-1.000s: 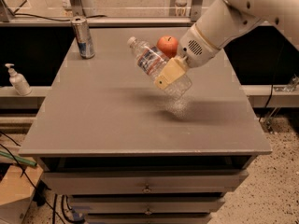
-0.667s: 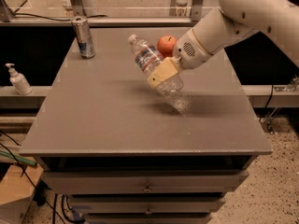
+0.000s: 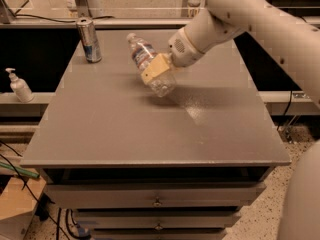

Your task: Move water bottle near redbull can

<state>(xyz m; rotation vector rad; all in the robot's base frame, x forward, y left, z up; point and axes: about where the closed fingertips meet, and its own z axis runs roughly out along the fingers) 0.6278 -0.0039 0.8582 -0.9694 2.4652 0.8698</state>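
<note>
The water bottle (image 3: 146,63) is clear crinkly plastic with a white cap and a red, white and blue label. It is tilted, cap up and to the left, held above the middle of the grey table (image 3: 125,129). My gripper (image 3: 158,69) is shut on the bottle's middle, with a tan finger pad across it. The redbull can (image 3: 89,39) stands upright at the table's back left corner, apart from the bottle, to its left. The white arm reaches in from the upper right.
A white pump dispenser bottle (image 3: 19,85) stands on a lower ledge left of the table. Drawers sit under the tabletop. A rail and posts run behind the table's back edge. The apple is hidden behind the arm.
The gripper has carried the water bottle leftward, closer to the redbull can. The arm now covers the apple that showed behind it.
</note>
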